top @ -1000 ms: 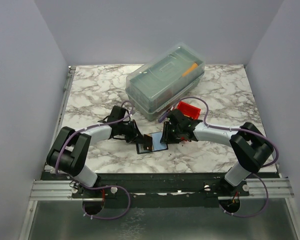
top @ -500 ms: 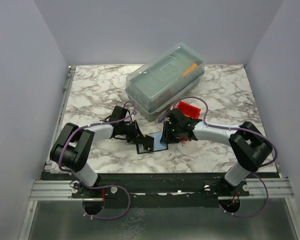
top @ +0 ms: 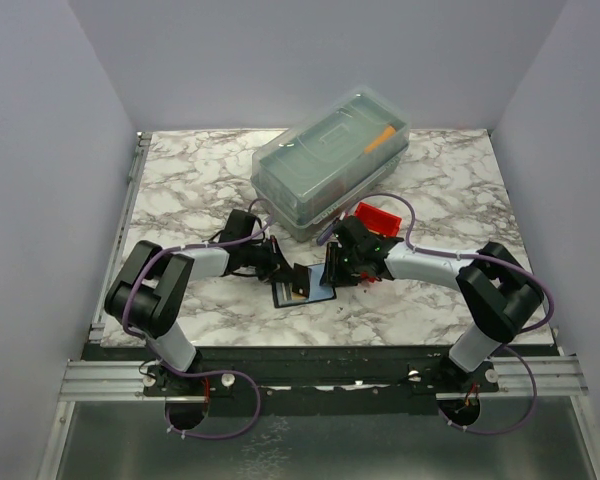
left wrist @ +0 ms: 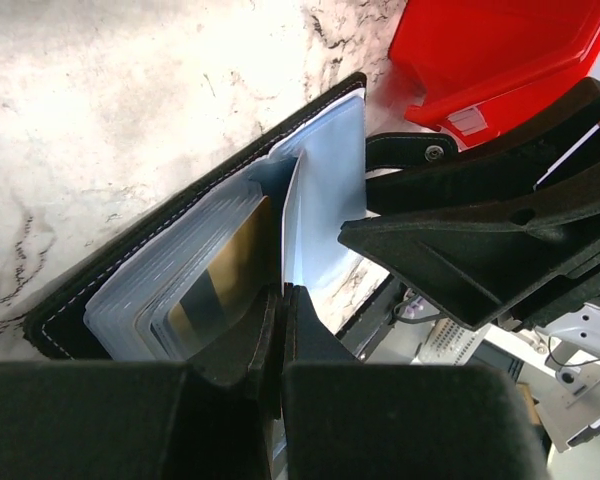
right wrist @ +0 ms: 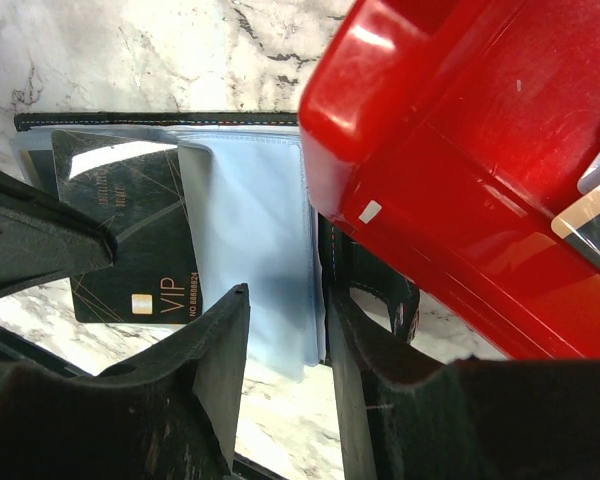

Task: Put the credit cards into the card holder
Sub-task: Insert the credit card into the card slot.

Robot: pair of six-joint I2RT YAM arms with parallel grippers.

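**Card holder lies open between two grippers on marble counter**

Much stays out of sight. From above, my two arms crowd over the card holder [top: 302, 287] and cover its upper edges. In my right wrist view the red bin [right wrist: 460, 150] fills the upper right and blocks the holder's far side. A pale corner at that view's right edge is too cut off to name. A gold-toned card [left wrist: 230, 265] shows only in part behind cloudy plastic sleeves [left wrist: 150, 290]. A dark card [right wrist: 130, 240] marked VIP lies face up in the open holder, its left edge behind my other arm's finger.

The holder lies open and flat just beyond my left gripper [left wrist: 283, 300], which is clenched tight. A pale leaf stands up from its fingertips; whether that leaf is pinched I cannot tell. My right gripper [right wrist: 282, 300] is released, jaws apart over a pale blue sleeve, reaching in from the opposite side. The two grippers nearly meet above the holder.

The counter [top: 200, 190] is white marble veined in grey. A large clear lidded box [top: 330, 160] sits toward its back, near the red bin. Plain pale walls [top: 280, 60] close in three sides.
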